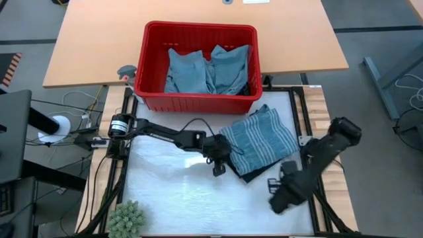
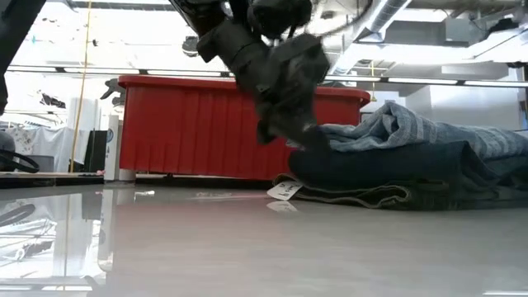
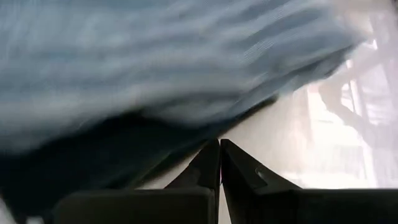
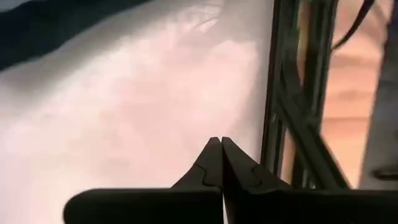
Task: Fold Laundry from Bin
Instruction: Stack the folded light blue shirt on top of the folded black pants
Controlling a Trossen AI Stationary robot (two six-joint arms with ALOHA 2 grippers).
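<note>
The red bin [image 1: 198, 99] stands at the table's far side with light blue laundry [image 1: 208, 69] lying in it. In front of it, right of centre, a folded grey-blue striped garment [image 1: 261, 139] lies on a folded dark garment [image 2: 388, 169], which rests flat on the white table. My left gripper [image 1: 220, 165] is shut and reaches from the table's left to the pile's near-left edge. My right gripper [image 1: 274, 190] is shut, holds nothing, and hangs above the table's near right part, pointing steeply down. My left gripper slants down from the table's left, its shut fingertips [image 3: 219, 144] at the dark garment's edge [image 3: 155, 155], under the striped garment's overhang. I cannot tell whether they touch the cloth. The pile lies flat on the table.
A white label [image 2: 285, 191] sticks out from the dark garment's left end. A green plant [image 1: 127, 218] sits at the near left corner. Black frame rails [image 4: 286, 124] run along the table's right edge. Bare white table [image 1: 178, 192] lies near and left of the pile.
</note>
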